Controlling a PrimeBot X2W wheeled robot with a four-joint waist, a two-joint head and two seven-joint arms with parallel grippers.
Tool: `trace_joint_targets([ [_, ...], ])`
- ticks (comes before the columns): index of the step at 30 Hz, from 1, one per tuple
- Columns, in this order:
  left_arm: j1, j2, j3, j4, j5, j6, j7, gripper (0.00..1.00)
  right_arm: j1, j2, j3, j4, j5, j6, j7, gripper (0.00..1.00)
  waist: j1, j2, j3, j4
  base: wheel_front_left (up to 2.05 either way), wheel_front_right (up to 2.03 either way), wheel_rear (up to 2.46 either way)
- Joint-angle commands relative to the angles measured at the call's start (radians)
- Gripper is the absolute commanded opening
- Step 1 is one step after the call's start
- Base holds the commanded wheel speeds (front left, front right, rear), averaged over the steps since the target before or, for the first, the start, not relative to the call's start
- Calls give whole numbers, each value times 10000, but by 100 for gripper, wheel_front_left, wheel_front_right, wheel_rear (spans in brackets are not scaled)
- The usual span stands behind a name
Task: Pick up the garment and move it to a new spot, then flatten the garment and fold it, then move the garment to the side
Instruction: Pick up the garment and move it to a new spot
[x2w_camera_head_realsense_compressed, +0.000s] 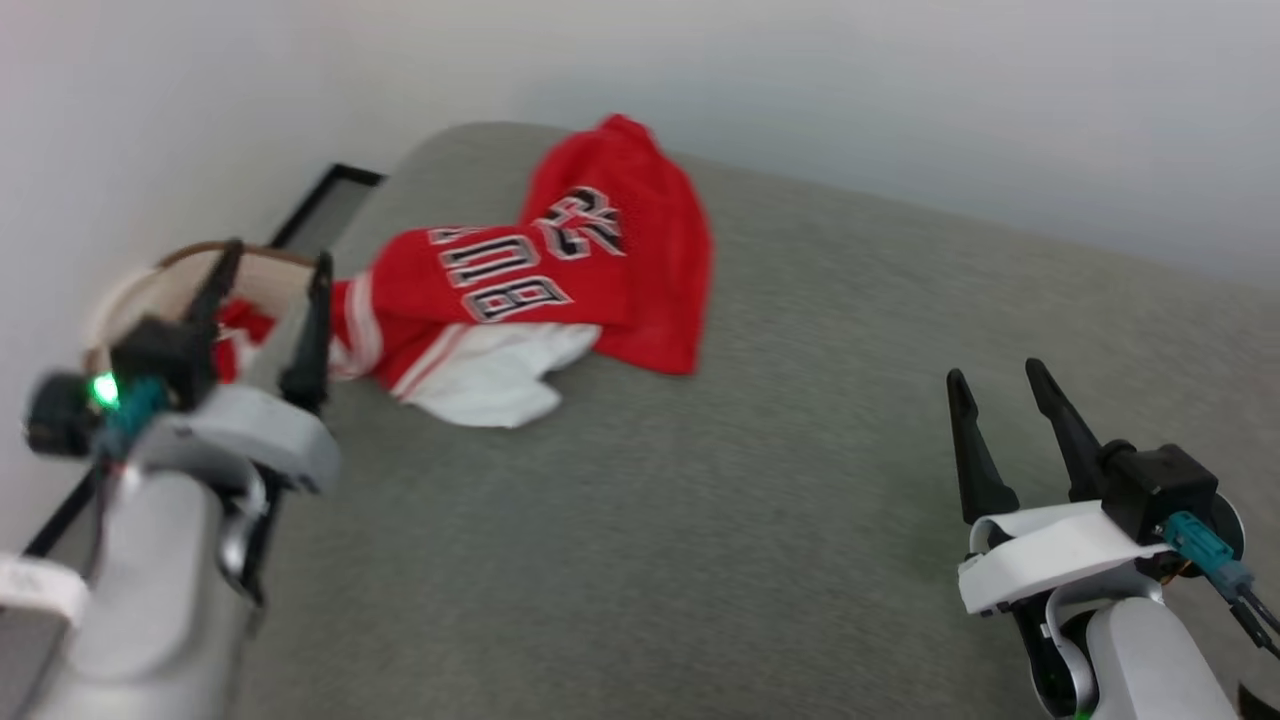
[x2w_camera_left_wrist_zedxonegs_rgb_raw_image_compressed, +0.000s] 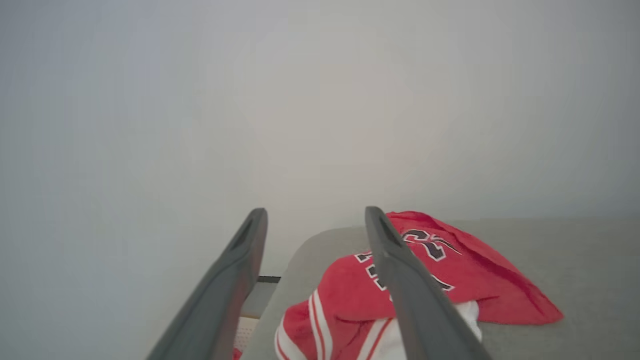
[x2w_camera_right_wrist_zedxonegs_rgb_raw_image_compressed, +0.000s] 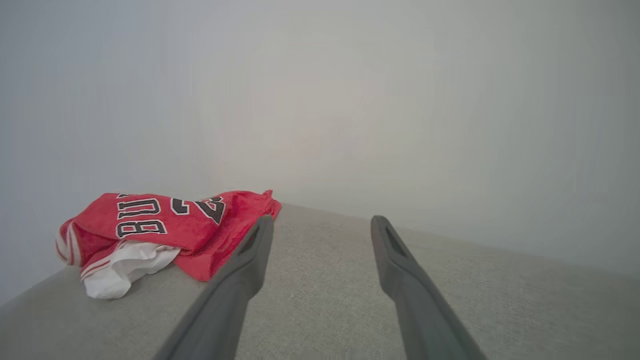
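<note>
Toward the upper middle of the head view, the garment (x2w_camera_head_realsense_compressed: 560, 270) lies crumpled on the grey padded surface (x2w_camera_head_realsense_compressed: 700, 520), close to its far left corner. The red front is turned up with the black-and-white lettering and number showing, and a white sleeve with striped trim spills out at its near edge. At the lower left, the left gripper (x2w_camera_head_realsense_compressed: 277, 252) hangs with its 2 dark fingers spread wide and nothing between them, just left of the garment and in front of a beige basket (x2w_camera_head_realsense_compressed: 265, 275) holding a bit of red-white cloth (x2w_camera_head_realsense_compressed: 235, 330). At the lower right, the right gripper (x2w_camera_head_realsense_compressed: 996, 370) is likewise wide open and empty, well apart from the garment. The left wrist view shows the garment ahead and to the right of the left gripper (x2w_camera_left_wrist_zedxonegs_rgb_raw_image_compressed: 315, 211). In the right wrist view, the garment (x2w_camera_right_wrist_zedxonegs_rgb_raw_image_compressed: 165, 225) sits left of the right gripper (x2w_camera_right_wrist_zedxonegs_rgb_raw_image_compressed: 322, 219).
</note>
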Motion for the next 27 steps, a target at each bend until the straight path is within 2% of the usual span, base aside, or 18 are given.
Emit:
trace_joint_targets([
  [1, -607, 429, -430, 598, -272, -34, 5, 100, -97, 13, -40, -106, -54, -10, -8, 100, 0, -1, 1370, -2000, 0, 0, 0],
  [6, -2141, 1693, -1997, 2238, -1857, -31, 585, 100, -236, 69, -99, -323, 59, -10, -9, 100, 0, -1, 1772, -2868, 0, 0, 0],
  [9, -2789, 2204, -2848, 2952, -3251, -20, 1506, 100, -284, 93, -120, -415, 122, -10, -8, 100, 0, -1, 1945, -3222, 0, 0, 0],
  [15, -3163, 3458, -4312, 3308, -6200, -17, 4870, 100, -368, 104, -15, -660, 335, -10, -8, 100, 0, -1, 2292, -3801, 0, 0, 0],
  [17, -3220, 3870, -4534, 3282, -7011, -17, 5619, 100, -469, 105, 43, -779, 353, -10, -9, 100, 0, -1, 2493, -3949, 0, 0, 0],
  [21, -3352, 4283, -5007, 3291, -7833, -18, 6366, 100, -670, 107, 280, -1066, 329, -10, -8, 100, 0, -1, 2988, -4151, 0, 0, 0],
  [27, -3508, 4249, -5419, 3636, -8613, -20, 6102, 100, -967, 103, 509, -1395, 149, -10, -9, 100, 0, -1, 3674, -4363, 0, 0, 0],
])
